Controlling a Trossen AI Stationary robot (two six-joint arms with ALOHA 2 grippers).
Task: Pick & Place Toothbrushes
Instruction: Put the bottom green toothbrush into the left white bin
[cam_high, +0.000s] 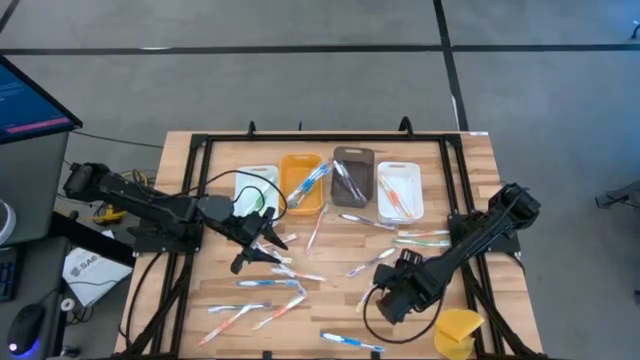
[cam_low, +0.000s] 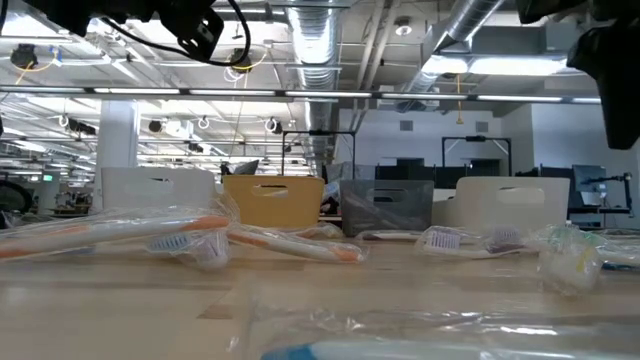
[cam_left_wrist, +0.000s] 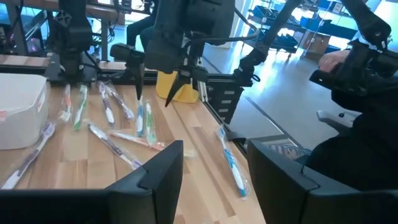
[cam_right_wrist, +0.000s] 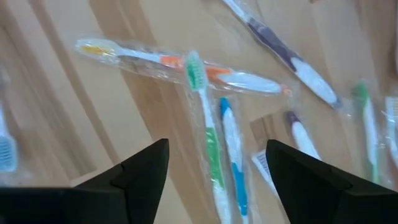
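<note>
Many wrapped toothbrushes lie flat and scattered on the wooden table (cam_high: 330, 300), such as a blue one (cam_high: 265, 283) and a green one (cam_high: 420, 237). Some lie in the orange bin (cam_high: 300, 182), the grey bin (cam_high: 350, 177) and the right white bin (cam_high: 400, 190). My left gripper (cam_high: 262, 250) hovers open left of centre; in its wrist view a blue toothbrush (cam_left_wrist: 231, 163) lies beyond the open fingers (cam_left_wrist: 214, 171). My right gripper (cam_high: 378, 290) is open above a green toothbrush (cam_right_wrist: 210, 146) and a blue toothbrush (cam_right_wrist: 234, 158) lying side by side, and an orange one (cam_right_wrist: 186, 62) crosses their heads.
A left white bin (cam_high: 255, 185) stands beside the orange one. A yellow sponge-like lump (cam_high: 458, 332) sits at the table's near right corner. A black frame rail (cam_high: 320, 138) runs round the table. Cables trail from the left arm (cam_high: 150, 210). In the low view, wrapped toothbrushes (cam_low: 150, 235) lie close in front.
</note>
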